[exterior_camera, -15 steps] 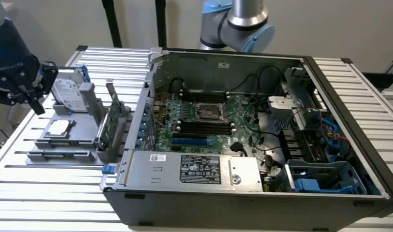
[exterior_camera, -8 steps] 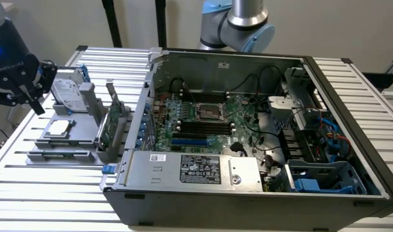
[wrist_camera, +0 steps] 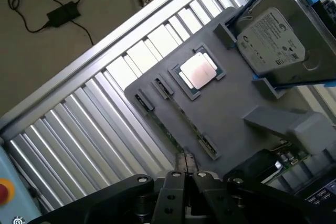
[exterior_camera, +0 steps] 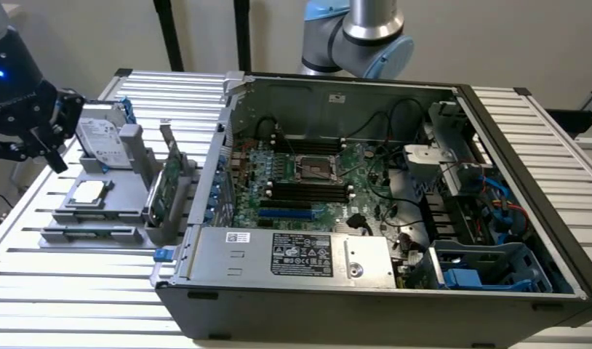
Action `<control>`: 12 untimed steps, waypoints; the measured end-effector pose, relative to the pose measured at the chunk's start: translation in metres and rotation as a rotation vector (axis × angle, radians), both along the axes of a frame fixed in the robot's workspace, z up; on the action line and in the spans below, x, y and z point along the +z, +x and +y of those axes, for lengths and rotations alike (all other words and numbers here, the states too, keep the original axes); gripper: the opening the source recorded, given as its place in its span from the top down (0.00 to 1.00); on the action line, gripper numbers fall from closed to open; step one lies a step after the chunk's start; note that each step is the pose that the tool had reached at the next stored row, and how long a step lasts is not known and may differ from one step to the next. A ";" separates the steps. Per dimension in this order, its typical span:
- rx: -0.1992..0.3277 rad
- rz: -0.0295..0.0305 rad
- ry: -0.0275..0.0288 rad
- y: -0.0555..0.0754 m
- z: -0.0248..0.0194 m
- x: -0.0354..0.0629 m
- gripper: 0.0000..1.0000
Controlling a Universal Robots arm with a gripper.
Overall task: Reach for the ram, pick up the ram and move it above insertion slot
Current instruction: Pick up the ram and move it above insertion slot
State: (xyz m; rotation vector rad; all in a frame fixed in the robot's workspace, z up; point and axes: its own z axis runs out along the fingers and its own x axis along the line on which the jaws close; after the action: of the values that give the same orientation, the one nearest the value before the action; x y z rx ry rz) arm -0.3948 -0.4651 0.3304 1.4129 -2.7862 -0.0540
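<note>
Gripper [wrist_camera: 185, 169] hovering, fingers pressed together, nothing held!
Slatted metal worktop [exterior_camera: 73, 291], plain wall behind. One open computer case [exterior_camera: 306, 309], one grey holder [wrist_camera: 231, 114]: two rams [wrist_camera: 181, 121] along its edge, one hard drive [wrist_camera: 273, 40].

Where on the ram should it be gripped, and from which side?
Probably the ram is best taken by its exposed long upper edge, near mid-length, coming from straight above the gray holder. It stands on edge in a narrow slot, so that thin edge is what lies free; pinch across its two flat faces. The end clips crowd both ends.
</note>
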 end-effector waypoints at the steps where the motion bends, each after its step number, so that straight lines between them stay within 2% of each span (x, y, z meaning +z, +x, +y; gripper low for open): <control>1: 0.018 0.0000 0.0000 0.000 0.0000 0.0000 0.89; 12: 0.218 -0.0004 0.0000 0.000 0.0000 0.0000 0.89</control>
State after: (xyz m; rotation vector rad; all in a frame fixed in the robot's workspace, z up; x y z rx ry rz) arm -0.3948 -0.4651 0.3304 1.7064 -2.6129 -0.0503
